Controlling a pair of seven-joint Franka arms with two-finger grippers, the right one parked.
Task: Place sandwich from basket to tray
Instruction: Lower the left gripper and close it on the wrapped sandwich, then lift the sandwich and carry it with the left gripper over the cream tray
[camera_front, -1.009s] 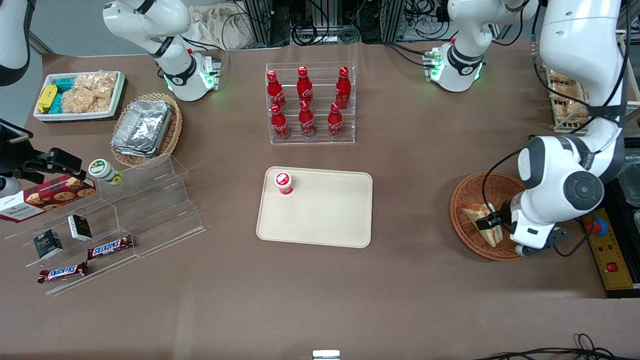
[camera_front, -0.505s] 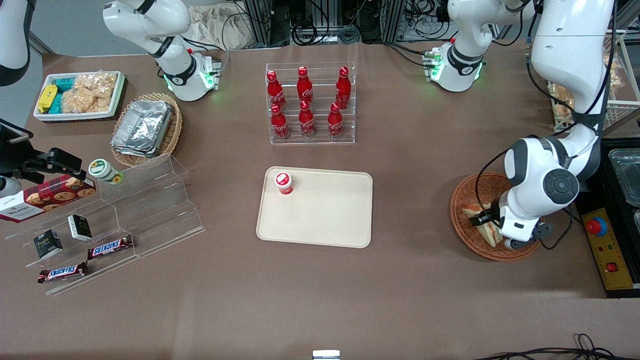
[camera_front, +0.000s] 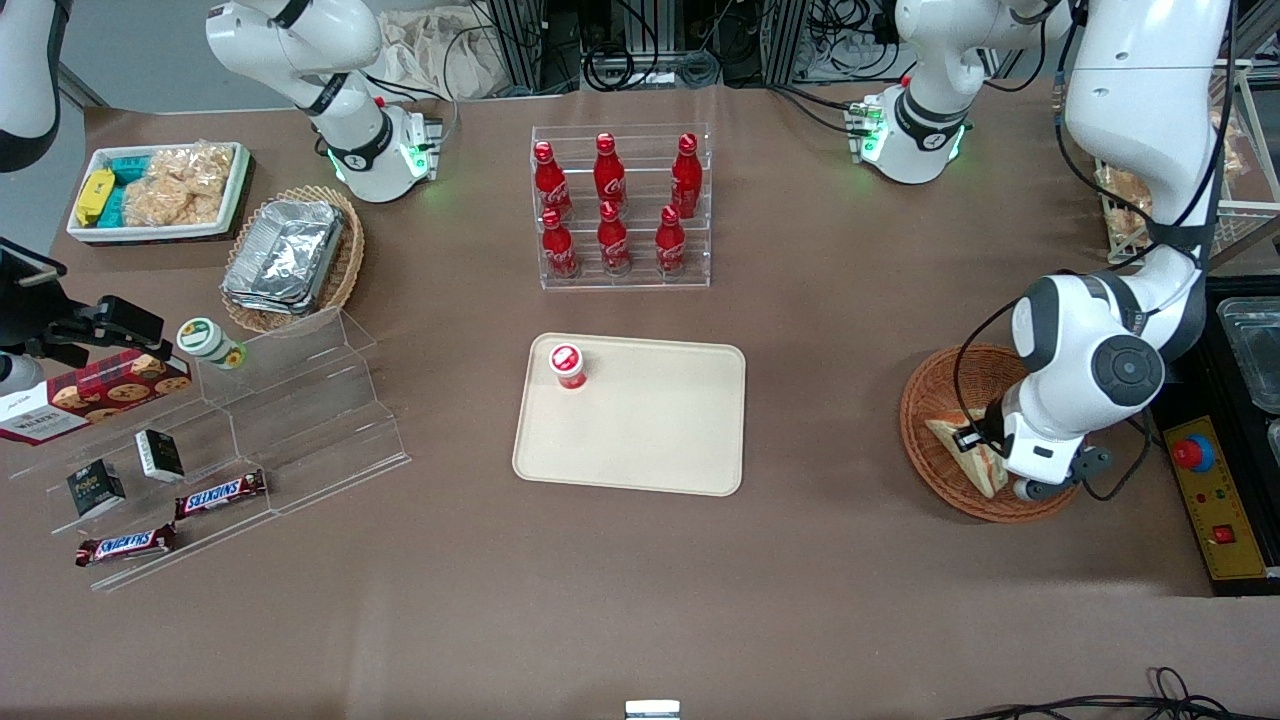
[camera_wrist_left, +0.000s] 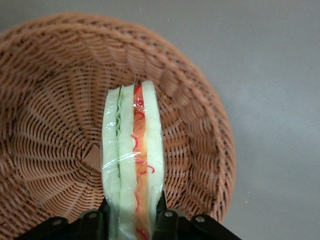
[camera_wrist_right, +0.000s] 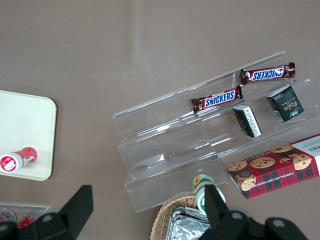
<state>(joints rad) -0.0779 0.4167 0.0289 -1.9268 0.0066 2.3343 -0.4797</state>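
Observation:
The sandwich (camera_front: 962, 447) is a clear-wrapped wedge of white bread with orange-red and green layers. It is in the reddish-brown wicker basket (camera_front: 925, 390) at the working arm's end of the table. My left gripper (camera_front: 978, 442) is over the basket and shut on the sandwich. In the left wrist view the sandwich (camera_wrist_left: 132, 150) stands on edge between the black fingers (camera_wrist_left: 161, 212) of the gripper (camera_wrist_left: 132, 220), above the basket's weave (camera_wrist_left: 55, 110). I cannot tell whether it still touches the basket. The cream tray (camera_front: 660, 430) lies mid-table.
A small red-capped can (camera_front: 567, 365) stands on the tray's corner. A clear rack of red bottles (camera_front: 620, 210) stands farther from the camera than the tray. A yellow control box with a red button (camera_front: 1205, 470) lies beside the basket. A clear stepped shelf with snacks (camera_front: 250, 440) is toward the parked arm's end.
The left arm's wrist and elbow have shifted a little toward the tray over the basket. The gripper stays at the sandwich, which has turned slightly.

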